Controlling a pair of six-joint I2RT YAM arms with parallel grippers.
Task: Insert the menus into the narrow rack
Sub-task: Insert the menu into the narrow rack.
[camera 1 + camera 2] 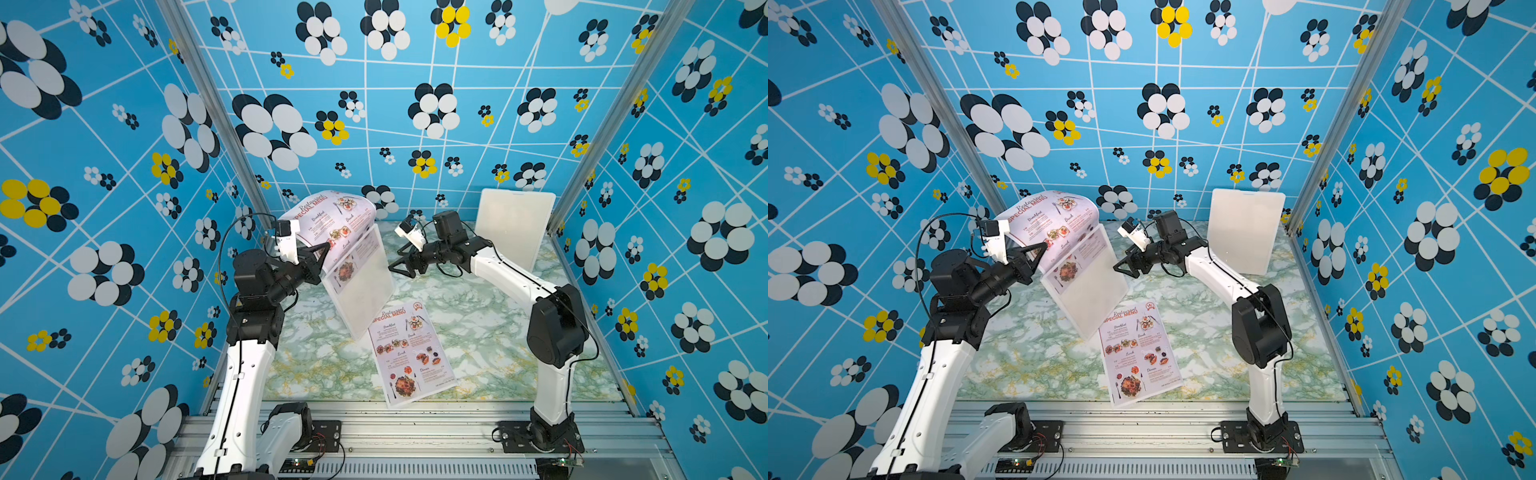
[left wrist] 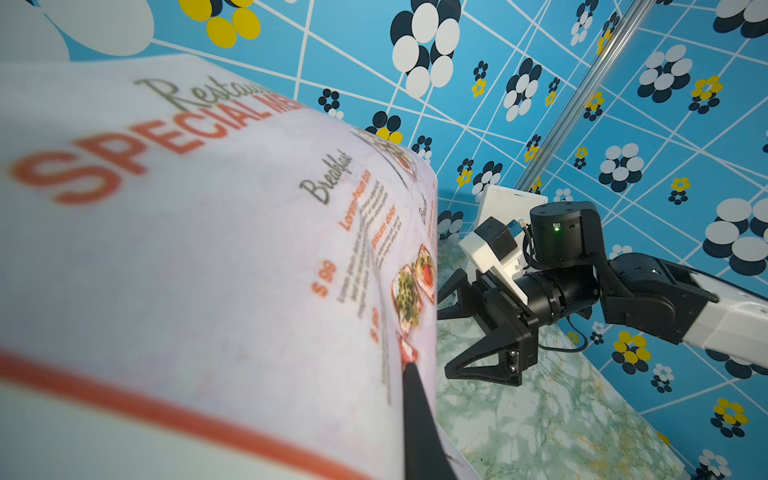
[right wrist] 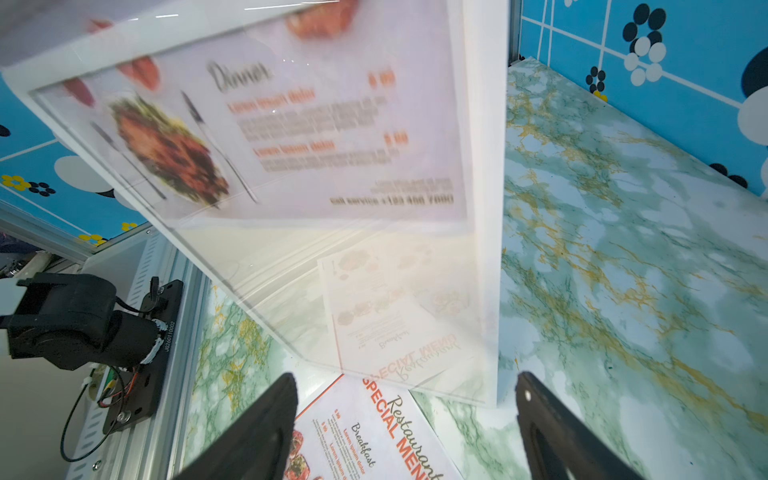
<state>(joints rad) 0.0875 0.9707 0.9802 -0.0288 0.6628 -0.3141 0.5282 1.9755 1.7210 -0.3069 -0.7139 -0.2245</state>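
Observation:
A pale-pink menu (image 1: 328, 216) (image 1: 1050, 216) stands with its lower part inside the narrow clear rack (image 1: 365, 286) (image 1: 1096, 291) at mid-table, while its top half curls over above the rim. My left gripper (image 1: 326, 248) (image 1: 1043, 248) is shut on that menu's left edge just above the rack. In the left wrist view the sheet (image 2: 208, 249) fills the left half of the frame beside one black fingertip (image 2: 409, 368). My right gripper (image 1: 395, 258) (image 3: 405, 380) hangs open just right of the rack (image 3: 257, 266), holding nothing. A second menu (image 1: 409, 353) (image 3: 374, 432) lies flat near the table's front edge.
A white translucent panel (image 1: 513, 228) (image 1: 1244, 230) stands upright at the back right corner. The green marbled table (image 1: 498, 332) is walled in by blue flowered panels on three sides. An aluminium rail with both arm bases runs along the front.

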